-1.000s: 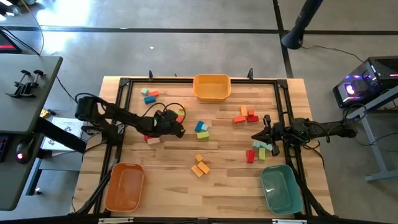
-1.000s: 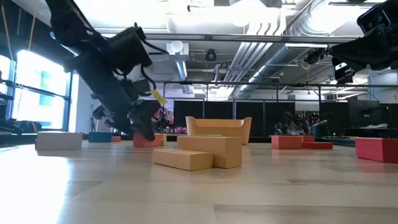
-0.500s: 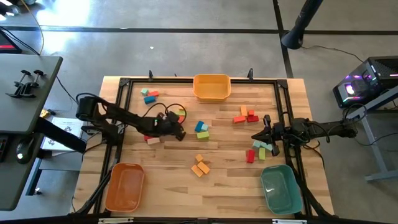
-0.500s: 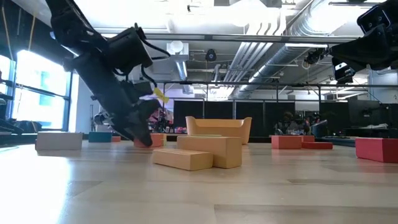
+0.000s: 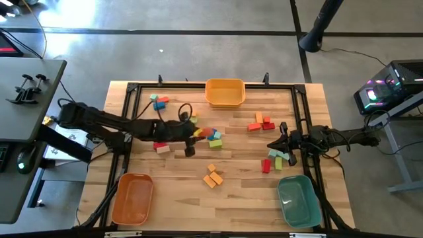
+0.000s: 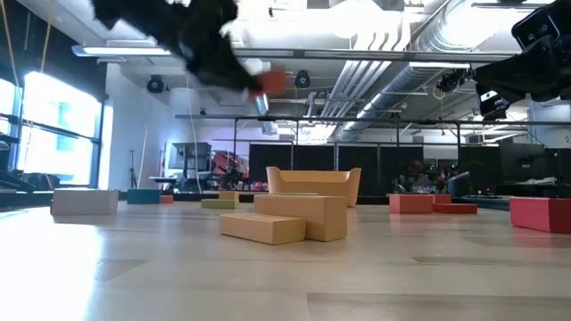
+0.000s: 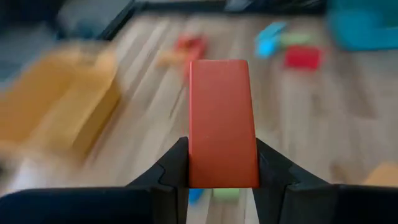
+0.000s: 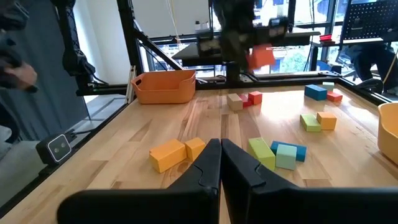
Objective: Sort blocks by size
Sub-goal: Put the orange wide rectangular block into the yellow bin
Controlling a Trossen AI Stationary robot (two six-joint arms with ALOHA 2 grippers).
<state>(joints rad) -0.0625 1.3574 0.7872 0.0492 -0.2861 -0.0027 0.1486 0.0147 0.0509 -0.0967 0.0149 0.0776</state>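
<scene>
My left gripper (image 5: 201, 133) hangs over the middle of the table, shut on a red bar-shaped block (image 7: 222, 118), which also shows high up in the low view (image 6: 274, 82). Loose blocks lie on the wood: teal and green ones (image 5: 215, 139) just under the gripper, orange ones (image 5: 213, 177) nearer the front, and a red and orange group (image 5: 261, 123) to the right. My right gripper (image 5: 271, 144) waits shut at the right side, beside green, teal and red blocks (image 5: 276, 158). My left gripper pinches the red block's two long sides (image 7: 194, 167) between its two fingers (image 7: 173, 169), at the end nearest the wrist. The fingers lie along the block, which sticks out forward past them. It is lifted clear of the table, the gripper slanting down toward the table's right.
An orange bin (image 5: 225, 92) stands at the far edge, a second orange bin (image 5: 132, 198) at the near left corner and a teal bin (image 5: 297, 199) at the near right. More blocks (image 5: 158, 101) lie at the far left, and a pink one (image 5: 161, 149) below the left arm. A black frame (image 5: 129, 119) rims the table.
My left gripper was down at the table among the blocks left of centre. It has risen high with the red block, gone a little toward the table's right edge, and tipped up from steeply downward to a shallow slant. The block is now lifted clear.
</scene>
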